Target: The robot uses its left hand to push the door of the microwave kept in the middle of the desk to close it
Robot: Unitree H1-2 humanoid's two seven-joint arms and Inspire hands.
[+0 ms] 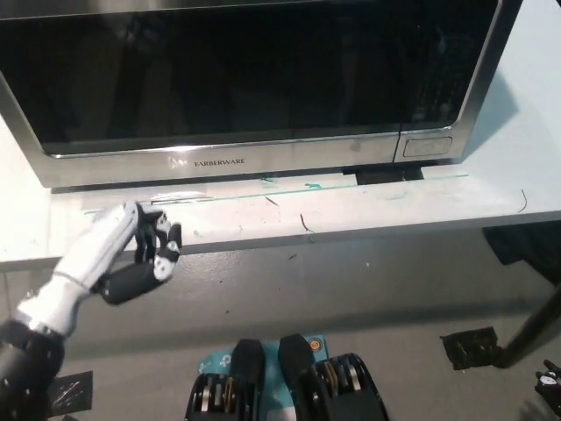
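Note:
The microwave (254, 79) stands on the white desk (368, 206), filling the upper part of the head view. Its dark glass door (219, 70) lies flush with the silver front, shut. My white left hand (131, 250) hangs at the lower left, below the desk's front edge and well clear of the door. Its fingers are curled inward and hold nothing. My right hand is partly in view at the lower right edge.
The desk's front edge (263, 241) runs across the middle of the picture, with grey floor (368, 298) below it. A dark stand leg (535, 329) crosses the lower right corner.

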